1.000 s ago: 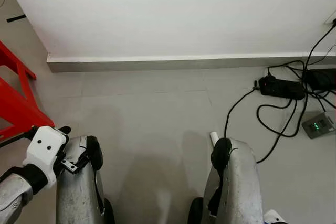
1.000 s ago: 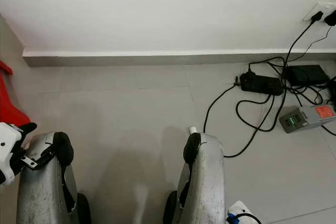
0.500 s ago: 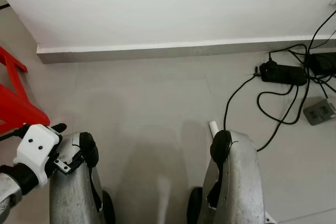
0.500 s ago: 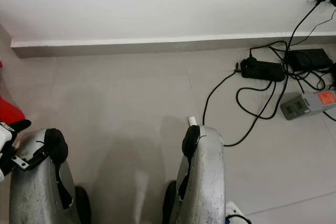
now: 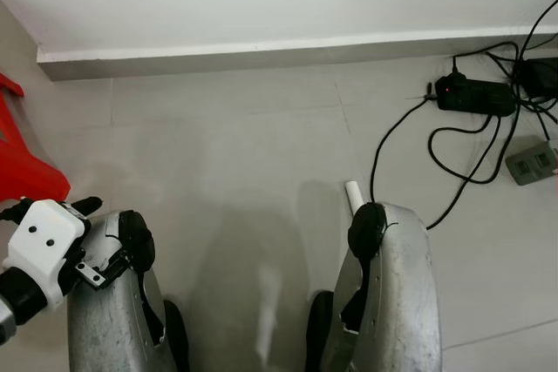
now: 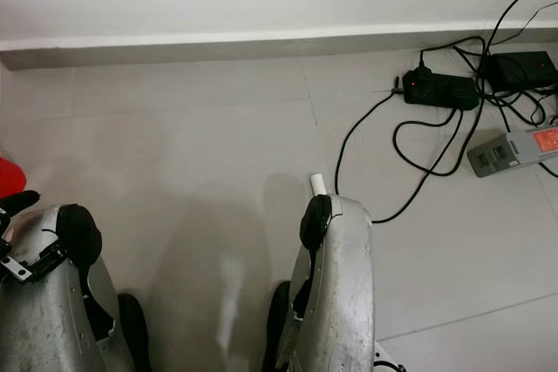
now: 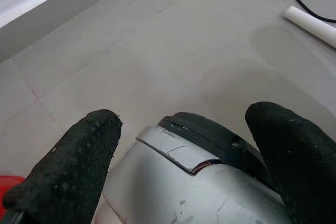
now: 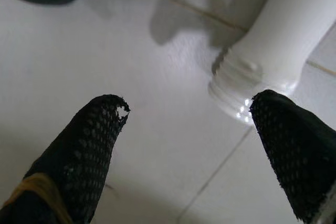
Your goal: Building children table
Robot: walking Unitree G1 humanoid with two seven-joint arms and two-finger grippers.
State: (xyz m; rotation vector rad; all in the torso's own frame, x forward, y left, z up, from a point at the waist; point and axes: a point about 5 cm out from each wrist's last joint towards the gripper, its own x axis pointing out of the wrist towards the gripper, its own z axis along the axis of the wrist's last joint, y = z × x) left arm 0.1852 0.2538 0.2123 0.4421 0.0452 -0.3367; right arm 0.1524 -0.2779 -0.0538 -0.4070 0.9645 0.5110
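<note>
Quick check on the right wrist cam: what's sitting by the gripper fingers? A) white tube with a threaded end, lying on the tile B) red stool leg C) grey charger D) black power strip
A: the white tube lies on the floor tile with its threaded end beside one of the fingers of the open right gripper.

The pale grey tiled floor [image 5: 244, 154] looks smooth with a soft sheen. The robot's two silver thighs [image 5: 388, 294] are brushed, scuffed metal with dull reflections. The left gripper [image 7: 184, 166] has black fingers [image 7: 68, 177] with a rough, pebbled rubbery skin; the right gripper [image 8: 189, 145] has fingers [image 8: 84, 150] of coarse black mesh, frayed at one tip. The white threaded table leg [image 8: 273, 51] seems smooth glossy plastic. The red chair piece [image 5: 26, 167] is shiny plastic.
</note>
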